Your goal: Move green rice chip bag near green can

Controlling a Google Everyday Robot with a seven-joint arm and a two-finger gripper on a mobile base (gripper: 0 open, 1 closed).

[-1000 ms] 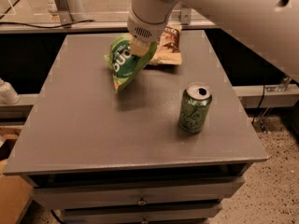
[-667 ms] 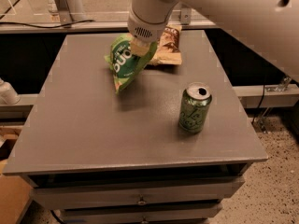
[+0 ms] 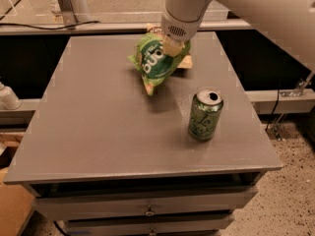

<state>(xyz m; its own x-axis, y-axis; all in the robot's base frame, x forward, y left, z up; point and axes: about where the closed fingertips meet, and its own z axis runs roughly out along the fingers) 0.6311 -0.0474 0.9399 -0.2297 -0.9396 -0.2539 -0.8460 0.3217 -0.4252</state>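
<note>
White lettering is showing on the dark green round logo of the green rice chip bag, but it is running tilted over crinkles, so no word is reading clearly. The green can is carrying pale scribbled markings, none legible. The gripper is pinching the bag's top, behind and left of the can.

jaws carried green rice chip bag right, nearer green can
</note>
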